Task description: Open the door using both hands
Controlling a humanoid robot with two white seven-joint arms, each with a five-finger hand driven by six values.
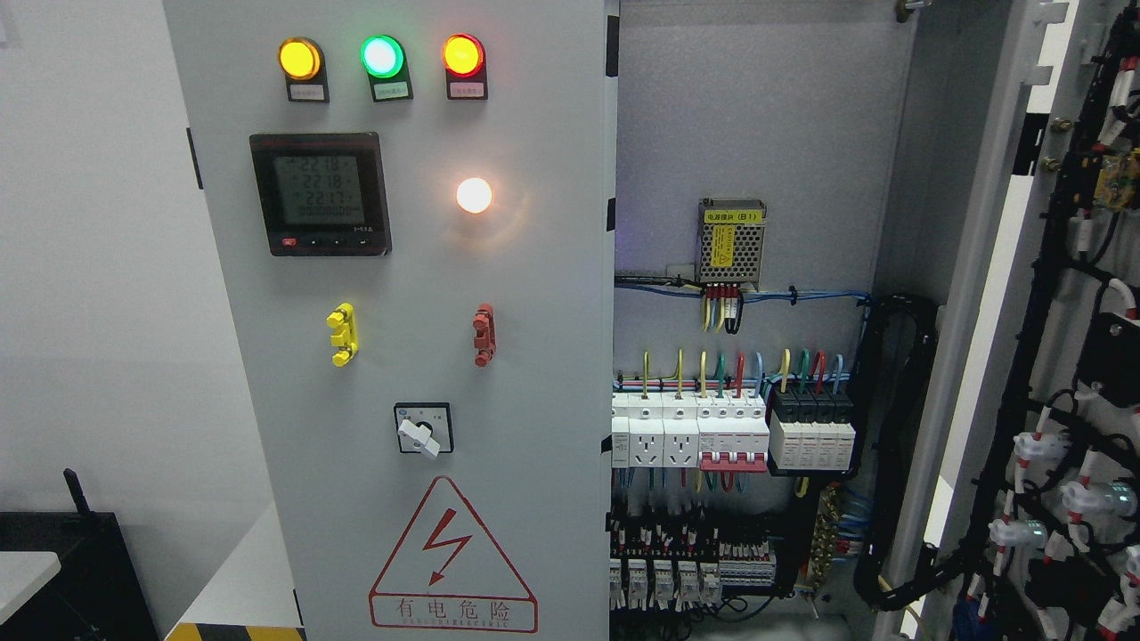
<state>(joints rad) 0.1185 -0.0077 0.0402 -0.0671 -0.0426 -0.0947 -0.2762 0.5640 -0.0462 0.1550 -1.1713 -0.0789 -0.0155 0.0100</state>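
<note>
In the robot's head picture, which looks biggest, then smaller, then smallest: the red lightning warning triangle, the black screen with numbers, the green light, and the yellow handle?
1. Warning triangle, biggest.
2. Black screen.
3 and 4. Green light and yellow handle look too alike to rank; the handle is taller, the light rounder.
All sit on the same closed door, so nearness hardly matters.

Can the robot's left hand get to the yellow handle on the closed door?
Hard to say: no hand shows in the head view. Nothing blocks the yellow handle on the closed door, so probably yes.
</note>
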